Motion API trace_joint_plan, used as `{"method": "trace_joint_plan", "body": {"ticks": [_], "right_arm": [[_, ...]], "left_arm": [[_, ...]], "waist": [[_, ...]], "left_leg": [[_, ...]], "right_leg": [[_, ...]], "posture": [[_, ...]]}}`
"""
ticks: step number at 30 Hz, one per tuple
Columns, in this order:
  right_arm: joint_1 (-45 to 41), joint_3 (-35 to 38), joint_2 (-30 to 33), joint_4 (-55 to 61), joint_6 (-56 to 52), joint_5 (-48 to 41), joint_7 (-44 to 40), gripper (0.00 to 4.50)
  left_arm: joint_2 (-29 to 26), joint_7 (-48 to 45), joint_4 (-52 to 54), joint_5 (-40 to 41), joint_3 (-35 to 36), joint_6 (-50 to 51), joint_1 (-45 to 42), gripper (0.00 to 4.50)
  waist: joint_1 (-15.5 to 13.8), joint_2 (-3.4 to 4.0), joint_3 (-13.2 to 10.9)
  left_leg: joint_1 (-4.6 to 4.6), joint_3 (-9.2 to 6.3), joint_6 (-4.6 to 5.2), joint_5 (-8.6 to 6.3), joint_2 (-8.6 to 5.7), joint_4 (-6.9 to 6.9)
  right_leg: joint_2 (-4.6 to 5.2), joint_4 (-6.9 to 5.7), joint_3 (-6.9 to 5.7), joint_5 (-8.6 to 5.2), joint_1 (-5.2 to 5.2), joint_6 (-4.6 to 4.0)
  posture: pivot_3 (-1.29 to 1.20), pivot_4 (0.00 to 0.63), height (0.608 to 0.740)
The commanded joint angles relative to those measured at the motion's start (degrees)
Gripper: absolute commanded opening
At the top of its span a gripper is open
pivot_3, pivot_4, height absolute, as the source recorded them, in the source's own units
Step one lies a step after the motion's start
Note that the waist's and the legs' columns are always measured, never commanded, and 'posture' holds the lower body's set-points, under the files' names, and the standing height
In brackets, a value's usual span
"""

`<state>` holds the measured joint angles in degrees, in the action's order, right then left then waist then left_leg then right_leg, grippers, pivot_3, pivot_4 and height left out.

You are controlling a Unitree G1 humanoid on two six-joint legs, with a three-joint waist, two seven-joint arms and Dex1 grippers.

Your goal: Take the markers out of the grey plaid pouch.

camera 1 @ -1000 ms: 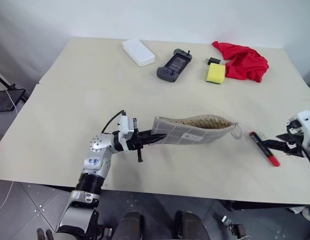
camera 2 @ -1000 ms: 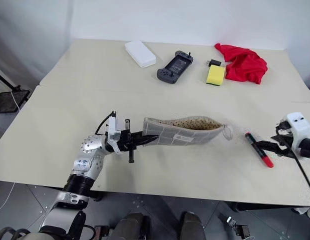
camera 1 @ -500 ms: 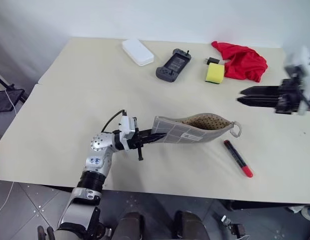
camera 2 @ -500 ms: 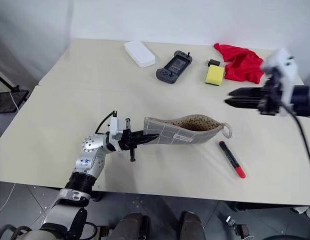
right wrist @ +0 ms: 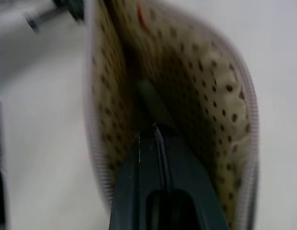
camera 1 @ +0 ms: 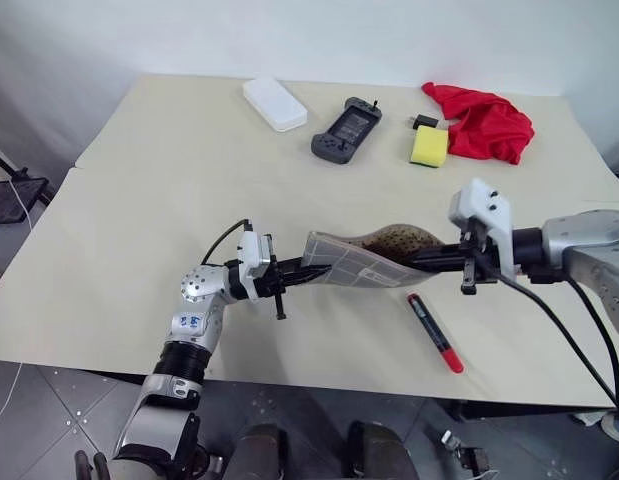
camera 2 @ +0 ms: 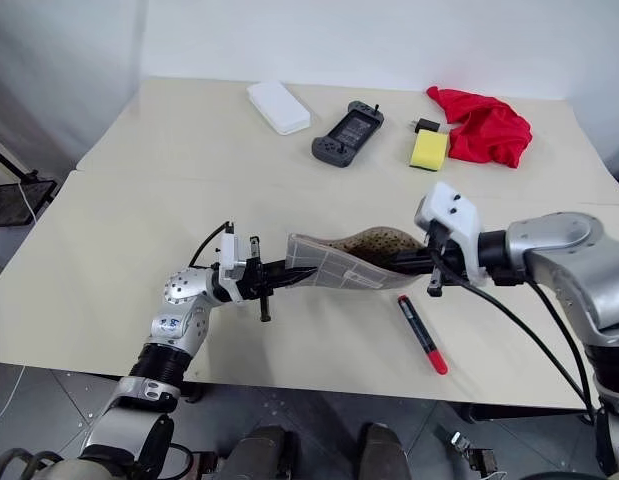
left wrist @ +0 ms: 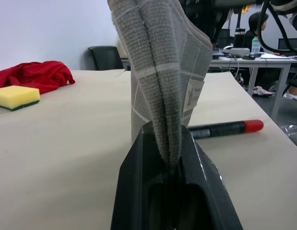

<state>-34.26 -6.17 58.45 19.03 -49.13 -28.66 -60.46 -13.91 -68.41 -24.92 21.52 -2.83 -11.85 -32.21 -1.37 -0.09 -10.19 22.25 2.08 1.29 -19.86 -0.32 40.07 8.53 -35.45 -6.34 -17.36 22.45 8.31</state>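
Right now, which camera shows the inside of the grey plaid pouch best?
The right wrist view: it looks straight into the pouch, showing the dotted brown lining around the right hand. The eye views show its mouth from above; the left wrist view shows its grey outside.

Pouch [camera 1: 354, 262] was grey with white grid lines, lining [right wrist: 196, 91] tan with brown dots. Marker [camera 1: 433, 332] was red and black. Sponge [camera 1: 429, 146] yellow, cloth [camera 1: 487, 122] red, table [camera 1: 139, 220] beige.

Open grey plaid pouch [camera 1: 364, 262] held above the table; red marker [camera 1: 434, 333] lies beside it.
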Motion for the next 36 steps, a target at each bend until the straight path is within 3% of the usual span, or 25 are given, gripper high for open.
{"method": "trace_joint_plan", "body": {"ticks": [1, 5, 9, 11, 19, 36], "right_arm": [[1.13, -3.07, 4.17, 2.10, 7.52, 6.99, -2.41, 0.02], [2.39, -3.83, 4.84, 5.60, 8.28, 7.78, -3.18, 0.02], [0.27, -5.72, -0.71, 8.43, 4.32, 9.02, 2.79, 0.19], [0.14, -6.70, -1.40, 9.45, 3.67, 10.08, 3.32, 0.58], [0.38, -11.95, -5.51, 10.74, 6.80, 17.47, 8.21, 3.07], [-5.98, -26.03, -14.06, -3.75, 9.18, 33.19, 7.13, 3.07]], "left_arm": [[-0.63, -0.07, 1.44, -1.26, -0.18, -2.39, 0.35, 0.00], [-0.80, -0.14, 0.54, -1.96, -0.21, -4.68, 0.61, 0.00], [-1.26, -0.94, 1.50, -2.82, -1.50, -5.64, 2.65, 0.00], [-1.41, -1.08, 1.63, -3.14, -1.81, -6.01, 3.26, 0.00], [-1.73, -1.13, 2.87, -2.81, -2.52, -5.12, 3.97, 0.00], [-1.28, -1.96, 2.67, -2.06, -2.64, -3.13, 3.07, 0.00]], "waist": [[-0.11, 0.00, 0.00], [-0.04, -0.02, -0.01], [0.24, -0.03, -0.01], [0.14, -0.02, -0.01], [0.05, -0.03, -0.01], [0.23, -0.03, -0.01]], "left_leg": [[0.00, 0.00, 0.00, 0.00, 0.00, 0.00], [0.00, 0.01, 0.00, 0.00, 0.00, 0.00], [-0.08, -0.03, 0.00, 0.00, 0.08, 0.01], [-0.09, -0.06, -0.01, 0.00, 0.07, -0.01], [-0.08, -0.05, -0.01, 0.00, 0.05, 0.03], [-0.08, 0.00, -0.01, 0.00, -0.01, 0.03]], "right_leg": [[0.00, 0.01, 0.00, 0.00, 0.00, 0.00], [0.00, 0.02, -0.01, 0.00, -0.02, 0.00], [-0.01, -0.02, 0.01, 0.01, -0.03, -0.02], [-0.02, -0.02, 0.03, 0.03, 0.00, -0.05], [-0.02, 0.00, 0.05, 0.05, -0.02, -0.02], [-0.06, -0.02, 0.07, 0.05, 0.00, -0.02]], "posture": [[0.00, 0.150, 0.740], [0.00, 0.150, 0.740], [0.00, 0.150, 0.740], [0.00, 0.150, 0.740], [0.00, 0.150, 0.740], [0.00, 0.150, 0.740]]}}
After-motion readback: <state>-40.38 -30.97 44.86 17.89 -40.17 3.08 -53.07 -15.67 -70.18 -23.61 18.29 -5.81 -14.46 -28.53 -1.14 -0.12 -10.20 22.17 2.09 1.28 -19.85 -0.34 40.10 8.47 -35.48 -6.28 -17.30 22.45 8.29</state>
